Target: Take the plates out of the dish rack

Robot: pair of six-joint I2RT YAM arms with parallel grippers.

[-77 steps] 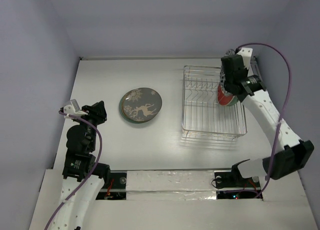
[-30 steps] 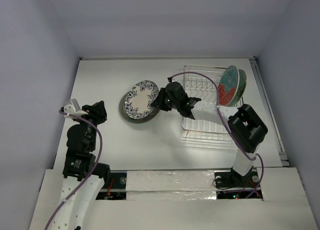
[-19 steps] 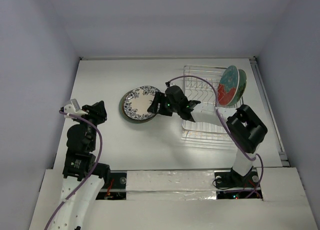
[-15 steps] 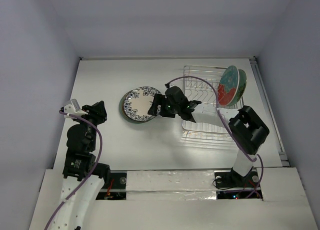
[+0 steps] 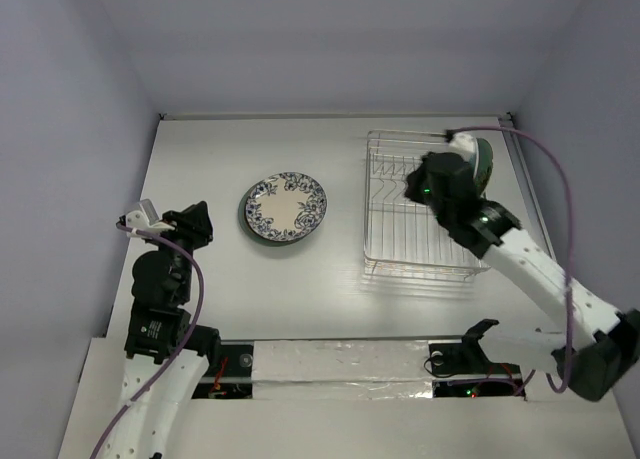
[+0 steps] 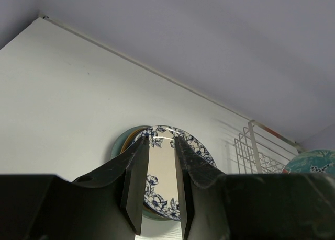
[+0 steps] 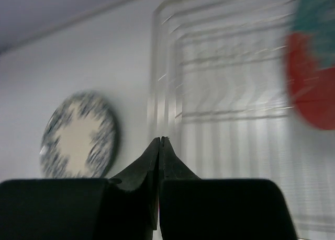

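A white plate with a blue floral rim (image 5: 286,206) (image 6: 163,172) (image 7: 78,135) lies flat on top of a small stack of plates left of centre; a teal rim (image 6: 118,146) shows under it. The chrome wire dish rack (image 5: 400,241) (image 7: 220,93) stands to the right. A red-and-teal plate (image 7: 314,67) stands on edge at its far right end, and a pale green plate (image 5: 484,160) shows behind my right arm. My right gripper (image 5: 418,187) (image 7: 159,140) hovers over the rack, shut and empty. My left gripper (image 5: 197,222) (image 6: 161,141) rests left of the stack, open with nothing between its fingers.
The table's raised back edge (image 5: 330,116) runs along the wall. A purple cable (image 5: 560,209) loops over the right arm above the rack's right side. Bare tabletop (image 5: 300,279) lies between the stack, the rack and the arm bases.
The right gripper set the floral plate flat on the stack, let go, swung back right over the rack and shut. The left arm has not moved.
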